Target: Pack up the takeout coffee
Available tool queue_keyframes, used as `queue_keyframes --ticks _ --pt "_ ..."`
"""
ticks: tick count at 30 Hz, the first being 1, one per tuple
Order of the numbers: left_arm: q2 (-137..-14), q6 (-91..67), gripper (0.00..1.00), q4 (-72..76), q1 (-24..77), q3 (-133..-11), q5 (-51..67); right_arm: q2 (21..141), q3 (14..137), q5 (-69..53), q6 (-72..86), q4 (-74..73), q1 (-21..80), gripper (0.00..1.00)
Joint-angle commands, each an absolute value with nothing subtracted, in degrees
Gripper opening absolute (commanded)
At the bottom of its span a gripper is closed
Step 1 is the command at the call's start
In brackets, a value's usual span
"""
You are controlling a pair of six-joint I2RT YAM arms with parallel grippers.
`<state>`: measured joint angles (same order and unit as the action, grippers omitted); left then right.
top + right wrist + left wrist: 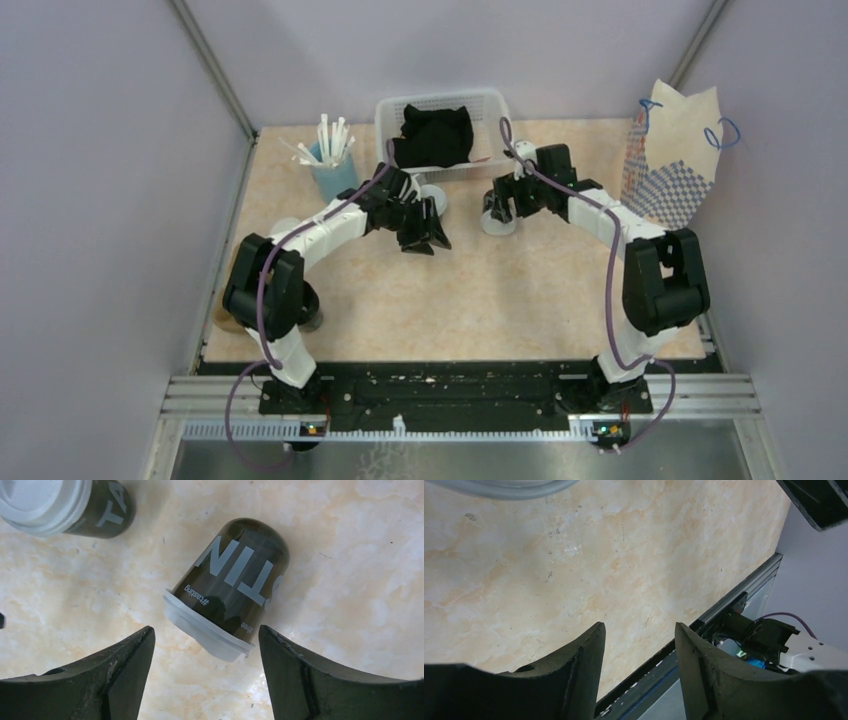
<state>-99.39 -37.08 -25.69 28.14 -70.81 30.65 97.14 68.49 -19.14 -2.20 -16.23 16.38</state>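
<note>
Two dark coffee cups with white lids and white lettering are on the marble-look table. One cup (pixel 235 585) lies on its side just beyond my open right gripper (pixel 205 635), its lid between the two fingertips without touching them. In the top view this cup (pixel 498 224) sits under the right gripper (pixel 503 203). The second cup (pixel 75 505) stands to its left and shows in the top view (pixel 436 203), partly hidden behind my left gripper (pixel 424 238). The left gripper (pixel 639 630) is open and empty over bare table. A brownish thing (pixel 222 318) at the left edge is mostly hidden by the left arm.
A white basket (pixel 489 101) holding a black cloth stands at the back centre. A blue cup of white straws (pixel 333 170) is at the back left. A patterned paper bag (pixel 672 160) with blue handles stands at the right. Walls close in on both sides.
</note>
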Motion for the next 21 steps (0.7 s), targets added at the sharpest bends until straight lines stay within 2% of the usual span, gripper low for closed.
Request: queue_keyframes --ticks 1,9,15,18,21 --pt "-95.12 -33.65 0.61 -25.48 28.27 -71.90 32.59 96.91 65.94 -18.95 -12.37 -11.61 16.23 0.74" --pt "-94.91 -30.03 0.62 -29.06 28.22 -73.74 33.21 97.19 61.66 -18.91 -18.78 -6.89 16.18 0.75" --pt "-95.02 -28.17 0.63 -30.74 28.01 -74.87 33.55 98.86 64.12 -19.35 -15.20 -7.02 16.13 0.65" --pt "-95.00 -27.74 0.63 -30.99 27.65 -75.05 33.69 98.64 63.36 -18.87 -12.91 -5.42 16.26 0.55" --pt "-94.75 -27.67 0.63 -31.07 27.31 -74.62 33.88 98.70 62.59 -18.83 -11.69 -4.47 16.26 0.51"
